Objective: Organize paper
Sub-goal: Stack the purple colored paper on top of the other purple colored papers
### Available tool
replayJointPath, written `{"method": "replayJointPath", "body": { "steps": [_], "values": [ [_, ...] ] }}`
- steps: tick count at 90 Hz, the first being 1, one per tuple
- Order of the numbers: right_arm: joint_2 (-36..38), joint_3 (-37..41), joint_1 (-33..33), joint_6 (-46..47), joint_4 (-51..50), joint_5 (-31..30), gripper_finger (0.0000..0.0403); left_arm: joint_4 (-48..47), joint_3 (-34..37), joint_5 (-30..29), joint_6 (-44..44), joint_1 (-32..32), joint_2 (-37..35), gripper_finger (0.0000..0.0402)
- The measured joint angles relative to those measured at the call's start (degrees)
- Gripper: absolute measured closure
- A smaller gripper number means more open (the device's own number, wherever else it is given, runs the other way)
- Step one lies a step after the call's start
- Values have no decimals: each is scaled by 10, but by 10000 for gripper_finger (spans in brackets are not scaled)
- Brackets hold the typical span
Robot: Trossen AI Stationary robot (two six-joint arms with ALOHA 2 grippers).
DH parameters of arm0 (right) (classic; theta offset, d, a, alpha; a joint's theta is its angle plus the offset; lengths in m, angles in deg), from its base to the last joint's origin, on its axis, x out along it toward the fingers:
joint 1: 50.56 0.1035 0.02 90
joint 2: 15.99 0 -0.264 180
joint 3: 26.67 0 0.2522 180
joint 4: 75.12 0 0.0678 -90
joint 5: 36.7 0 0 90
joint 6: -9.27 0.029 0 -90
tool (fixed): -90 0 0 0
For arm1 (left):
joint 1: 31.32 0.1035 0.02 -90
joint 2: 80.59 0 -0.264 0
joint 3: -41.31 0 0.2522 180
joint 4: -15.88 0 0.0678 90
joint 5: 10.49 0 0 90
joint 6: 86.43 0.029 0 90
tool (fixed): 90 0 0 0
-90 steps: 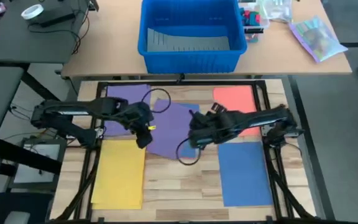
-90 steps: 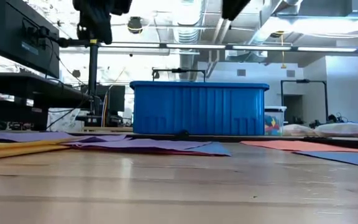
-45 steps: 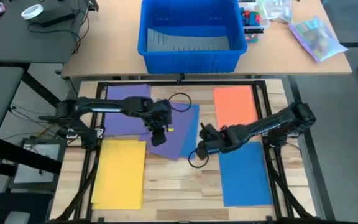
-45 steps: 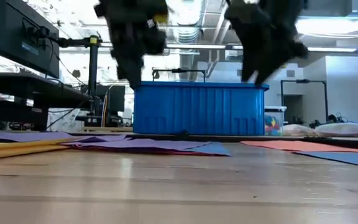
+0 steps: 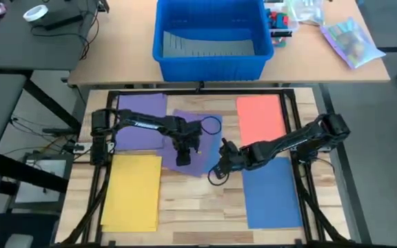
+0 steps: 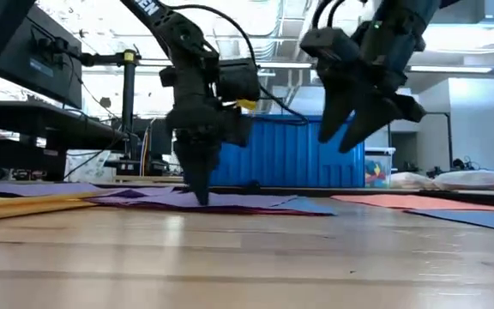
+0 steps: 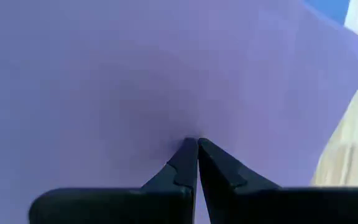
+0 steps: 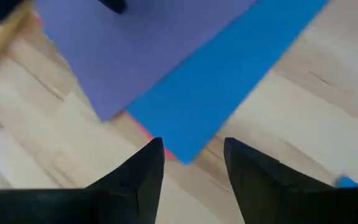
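Left gripper (image 7: 197, 144) fingers together, apparently touching the purple sheet (image 5: 200, 141); right gripper (image 8: 193, 155) fingers apart above the corner of the blue sheet beside it

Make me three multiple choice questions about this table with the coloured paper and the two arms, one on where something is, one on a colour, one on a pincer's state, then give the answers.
1. Where does the left pincer stand?
A. on the tilted purple sheet
B. on the yellow sheet
C. inside the blue bin

2. What colour is the sheet at the table's far right corner?
A. green
B. orange-red
C. white

3. How are the right pincer's fingers?
A. shut on a sheet
B. out of sight
C. open, holding nothing

Answers: 1 A, the low view shows its tip on the purple sheet. 2 B, the high view shows it orange-red. 3 C, its wrist view shows a gap between the fingers, above the paper.
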Motion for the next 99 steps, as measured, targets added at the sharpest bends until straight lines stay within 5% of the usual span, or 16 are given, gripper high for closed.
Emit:
{"method": "replayJointPath", "body": {
  "steps": [17, 25, 44, 60, 99],
  "values": [
    [0, 0, -10, 0, -2, 0, 243, 120, 0, 22, -133, 9, 2, 402],
    [0, 0, -20, -1, -7, 0, 243, 103, -12, 34, -141, 10, 0, 402],
    [0, 0, -51, 50, 0, 12, 243, -26, -54, 29, -66, 7, -61, 402],
    [-6, -1, -125, 10, 74, 81, 243, -101, -53, -73, 11, 19, -100, 402],
    [-88, 0, -221, 11, 112, 168, 243, 13, 53, -55, 93, 91, -93, 402]
  ]
}}
